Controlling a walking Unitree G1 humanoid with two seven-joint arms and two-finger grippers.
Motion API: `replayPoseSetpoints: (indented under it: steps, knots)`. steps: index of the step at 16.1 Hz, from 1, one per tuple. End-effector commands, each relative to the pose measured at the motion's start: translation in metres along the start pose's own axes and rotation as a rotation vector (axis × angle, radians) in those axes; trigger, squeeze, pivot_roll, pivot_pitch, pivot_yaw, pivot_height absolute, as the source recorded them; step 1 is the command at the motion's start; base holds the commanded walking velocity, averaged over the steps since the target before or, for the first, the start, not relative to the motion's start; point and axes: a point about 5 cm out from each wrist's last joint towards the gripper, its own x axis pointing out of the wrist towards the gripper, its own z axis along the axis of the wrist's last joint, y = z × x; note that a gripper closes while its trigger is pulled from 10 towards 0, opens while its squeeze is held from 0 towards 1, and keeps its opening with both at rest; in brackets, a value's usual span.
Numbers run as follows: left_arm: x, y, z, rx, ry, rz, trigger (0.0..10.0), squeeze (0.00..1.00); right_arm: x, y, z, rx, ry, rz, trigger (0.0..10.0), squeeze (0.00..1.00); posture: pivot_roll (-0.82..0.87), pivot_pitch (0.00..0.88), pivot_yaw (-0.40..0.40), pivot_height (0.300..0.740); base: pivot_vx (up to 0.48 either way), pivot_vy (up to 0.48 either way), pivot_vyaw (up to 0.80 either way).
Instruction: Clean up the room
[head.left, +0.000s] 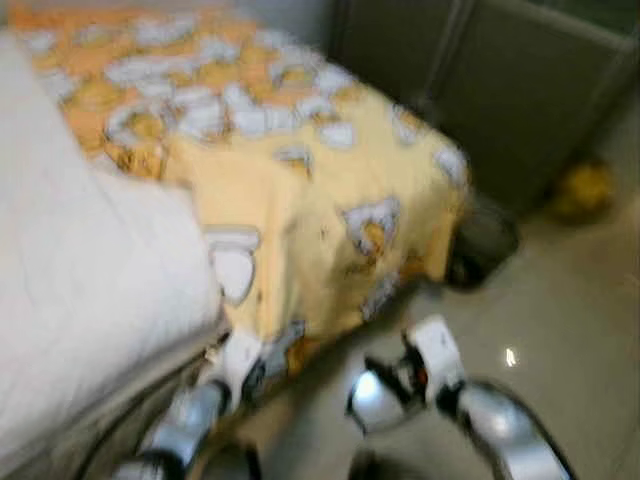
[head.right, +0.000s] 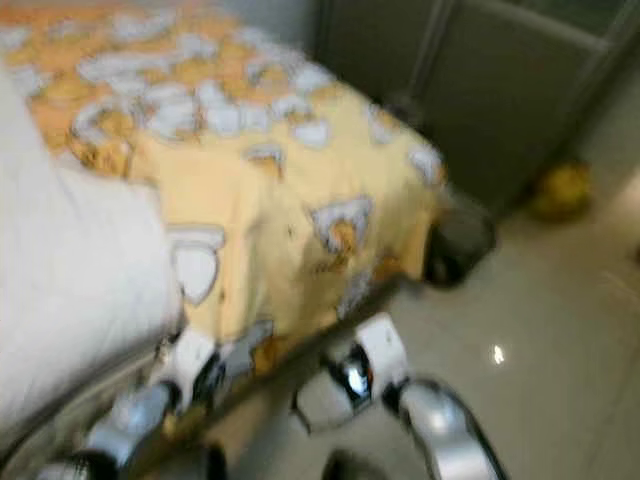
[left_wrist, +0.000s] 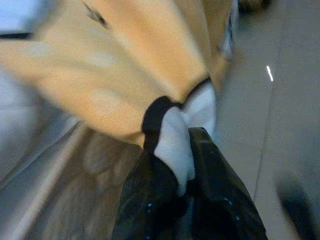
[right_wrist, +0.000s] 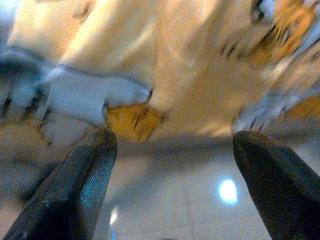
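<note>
Bed-tidying step: left gripper (left_wrist: 187, 165) has jaws closed on the yellow cartoon-print bedsheet (head.left: 300, 200) hem at the bed's foot corner. Right gripper (right_wrist: 172, 180) jaws wide apart, empty, just beside the overhang. Next: probably grip, pull sheet taut

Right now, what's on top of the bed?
A yellow cartoon-print sheet covers the bed and drapes over its corner; a white quilt lies on the robot's left side. The mattress beneath is covered, unseen.
</note>
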Motion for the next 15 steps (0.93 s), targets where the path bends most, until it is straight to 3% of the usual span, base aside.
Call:
replayPoseSetpoints:
  steps: [1, 2, 4, 6, 8, 9, 10, 11, 12, 13, 14, 15]
  knots:
    - [-0.003, -0.016, -0.012, 0.022, 0.049, -0.053, 10.0, 0.00, 0.005, -0.006, 0.016, -0.044, -0.033, 0.011, 10.0, 0.00, -0.06, 0.000, -0.077, 0.740, 0.000, 0.000, 0.00]
    - [-0.002, -0.019, -0.013, 0.035, 0.060, -0.066, 10.0, 0.00, 0.005, -0.006, 0.016, -0.044, -0.032, 0.011, 10.0, 0.00, -0.06, 0.000, -0.078, 0.740, 0.000, 0.000, 0.00]
    - [0.000, -0.068, -0.020, 0.090, 0.187, -0.342, 10.0, 0.00, 0.006, -0.005, 0.015, -0.047, -0.024, 0.026, 10.0, 0.00, -0.05, 0.000, -0.089, 0.740, 0.000, 0.000, 0.00]
    - [-0.002, -0.105, -0.019, 0.148, 0.227, -0.505, 10.0, 0.00, 0.009, -0.002, 0.014, -0.051, -0.013, 0.047, 10.0, 0.00, -0.05, 0.000, -0.091, 0.740, 0.000, 0.000, 0.00]
    - [0.007, -0.112, -0.002, 0.136, 0.168, -0.453, 10.0, 0.00, 0.010, -0.001, 0.015, -0.059, -0.012, 0.058, 10.0, 0.00, -0.06, 0.000, -0.093, 0.740, 0.000, 0.000, 0.00]
    - [0.013, -0.101, 0.009, 0.116, 0.116, -0.364, 10.0, 1.00, 0.010, -0.003, 0.017, -0.069, -0.020, 0.048, 10.0, 0.00, -0.06, 0.000, -0.091, 0.740, 0.000, 0.000, 0.00]
    - [0.020, -0.076, 0.024, 0.108, 0.020, -0.220, 10.0, 1.00, 0.010, -0.008, 0.026, -0.081, -0.056, 0.007, 10.0, 0.00, -0.06, 0.000, -0.086, 0.740, 0.000, 0.000, 0.00]
    - [0.022, -0.052, 0.040, 0.035, -0.087, -0.114, 10.0, 1.00, 0.010, -0.012, 0.037, -0.087, -0.106, -0.033, 10.0, 0.00, -0.06, 0.000, -0.083, 0.740, 0.000, 0.000, 0.00]
    - [0.021, -0.041, 0.046, 0.001, -0.132, -0.076, 10.0, 1.00, 0.011, -0.013, 0.042, -0.079, -0.129, -0.042, 10.0, 0.00, -0.05, 0.000, -0.080, 0.740, 0.000, 0.000, 0.00]
    - [0.017, -0.015, 0.060, -0.106, -0.245, 0.034, 10.0, 1.00, 0.013, -0.017, 0.055, -0.065, -0.185, -0.074, 10.0, 0.00, -0.04, 0.000, -0.074, 0.740, 0.000, 0.000, 0.00]
    - [0.015, -0.005, 0.065, -0.149, -0.288, 0.077, 10.0, 1.00, 0.014, -0.018, 0.059, -0.056, -0.203, -0.083, 10.0, 0.00, -0.03, 0.000, -0.071, 0.740, 0.000, 0.000, 0.00]
    - [0.009, 0.014, 0.077, -0.240, -0.363, 0.185, 10.0, 1.00, 0.018, -0.023, 0.068, -0.030, -0.244, -0.121, 10.0, 0.00, 0.00, 0.000, -0.070, 0.740, 0.000, 0.000, 0.00]
